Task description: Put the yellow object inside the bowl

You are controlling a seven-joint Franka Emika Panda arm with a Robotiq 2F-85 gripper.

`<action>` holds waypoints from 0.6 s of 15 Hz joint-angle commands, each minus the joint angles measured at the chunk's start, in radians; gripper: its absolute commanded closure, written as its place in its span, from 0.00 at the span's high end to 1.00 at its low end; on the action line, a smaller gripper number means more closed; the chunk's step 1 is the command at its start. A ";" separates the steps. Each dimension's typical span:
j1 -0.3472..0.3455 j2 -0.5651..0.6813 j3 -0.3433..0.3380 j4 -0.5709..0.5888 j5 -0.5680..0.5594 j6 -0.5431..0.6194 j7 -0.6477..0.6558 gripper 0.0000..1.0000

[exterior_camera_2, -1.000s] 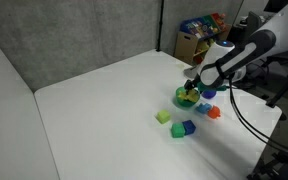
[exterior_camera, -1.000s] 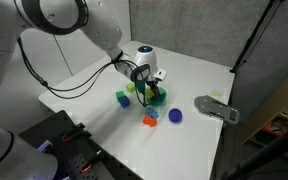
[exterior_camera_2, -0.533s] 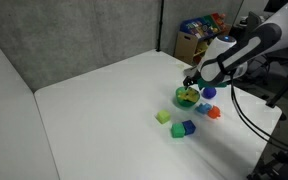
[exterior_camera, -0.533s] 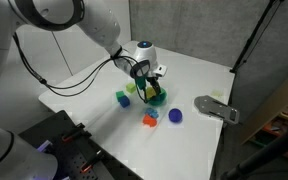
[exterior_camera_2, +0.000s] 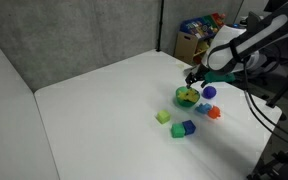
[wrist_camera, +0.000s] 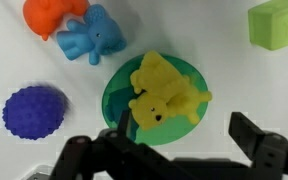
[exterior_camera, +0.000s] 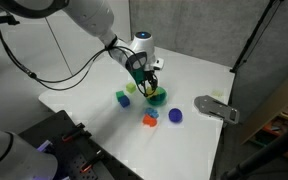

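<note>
Yellow object (wrist_camera: 167, 92) lies inside the green bowl (wrist_camera: 117, 88), toward the middle of the tabletop (exterior_camera_2: 104, 110) and away from its corners, while the gripper (wrist_camera: 187, 128) hangs above, jaws spread, holding nothing.

yellow object (wrist_camera: 164, 92), green bowl (wrist_camera: 115, 100), dark blue ball (wrist_camera: 34, 112)

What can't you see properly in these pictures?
- The orange toy is cut off by the top edge of the wrist view.
- The green block is cut off by that view's right edge.
- The bowl has its inside mostly hidden under the yellow object.
- Both exterior views show the toys' shapes too small.
</note>
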 commanded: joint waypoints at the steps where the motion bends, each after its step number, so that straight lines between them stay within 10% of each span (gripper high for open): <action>1: -0.062 -0.092 0.055 -0.066 0.008 -0.103 -0.091 1.00; 9: -0.028 -0.261 0.030 -0.101 -0.062 -0.486 -0.061 1.00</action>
